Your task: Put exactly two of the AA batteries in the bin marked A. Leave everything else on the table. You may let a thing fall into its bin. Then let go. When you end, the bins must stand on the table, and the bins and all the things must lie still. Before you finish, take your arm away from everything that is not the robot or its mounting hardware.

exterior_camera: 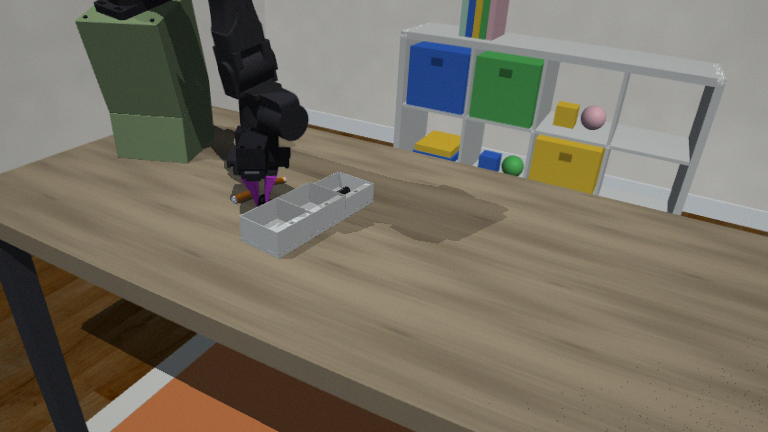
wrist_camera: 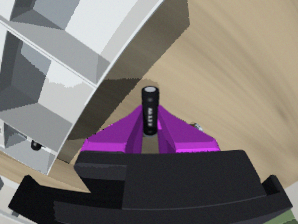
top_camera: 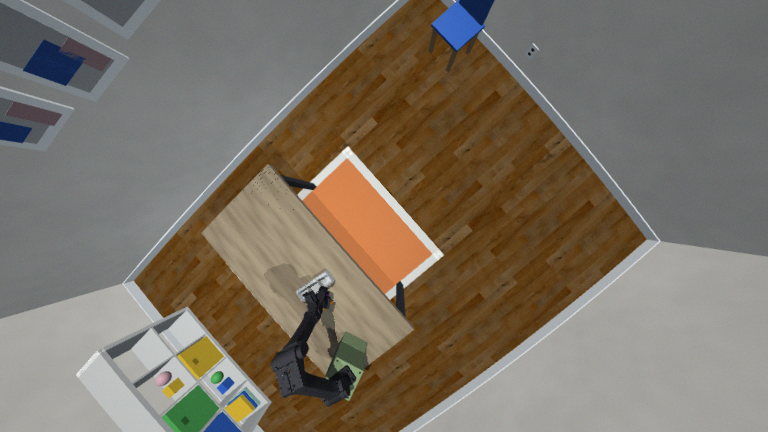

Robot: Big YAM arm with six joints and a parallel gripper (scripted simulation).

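Wooden table (exterior_camera: pixel 483 300) carrying green arm pedestal (exterior_camera: pixel 150 91) and grey three-compartment plastic bin row (exterior_camera: pixel 279 236). Black arm lowered just beside the bin row's near wall. Purple-fingered parallel gripper (wrist_camera: pixel 152 132) clamped on black cylindrical AA battery (wrist_camera: pixel 149 111), outside the bins. Orange cylinder (exterior_camera: pixel 244 196) lying behind the fingers.

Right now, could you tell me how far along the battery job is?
Done: one small dark item, unidentifiable, lies in the gray bin's far compartment. In hand: the gripper is shut on a black battery beside the bin. Left: carrying it to bin A, whose label isn't readable.
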